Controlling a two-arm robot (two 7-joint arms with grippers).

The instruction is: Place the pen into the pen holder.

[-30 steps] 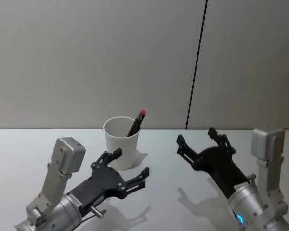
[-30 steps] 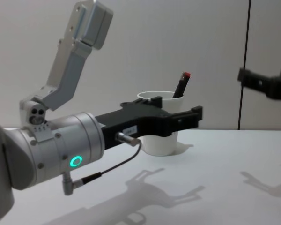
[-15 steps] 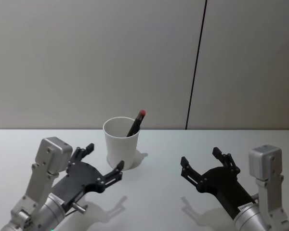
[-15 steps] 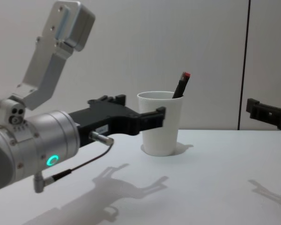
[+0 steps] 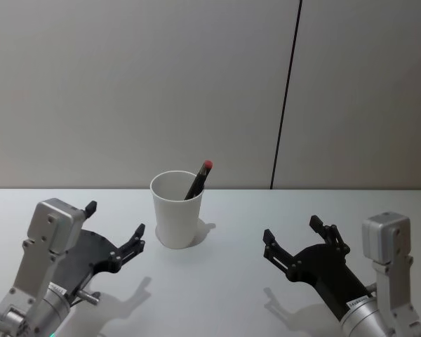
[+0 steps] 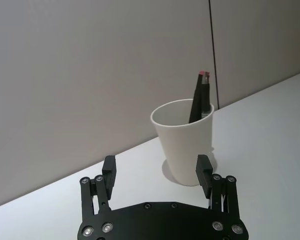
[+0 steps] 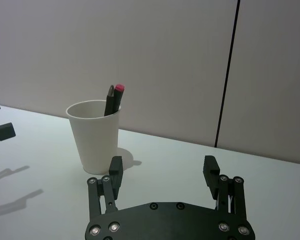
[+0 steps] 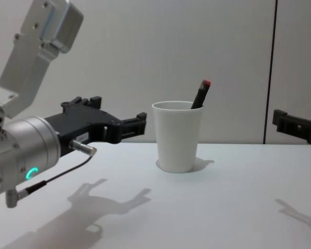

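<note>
Inside the pen holder (image 5: pixel 177 218) your pen (image 5: pixel 198 180) already stands, both end effectors, left (image 5: pixel 115 234) and right (image 5: pixel 300 241), open beside it; nothing remains.

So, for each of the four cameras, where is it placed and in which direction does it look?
Head view: high, facing forward and down at the pen holder with the pen; left claw and right claw show.
Chest view: low, facing across the table; left claw enters from the left.
Left wrist view: behind its open claw, facing the cup.
Right wrist view: behind its open claw, facing the cup.
All four views share the cup and pen.
</note>
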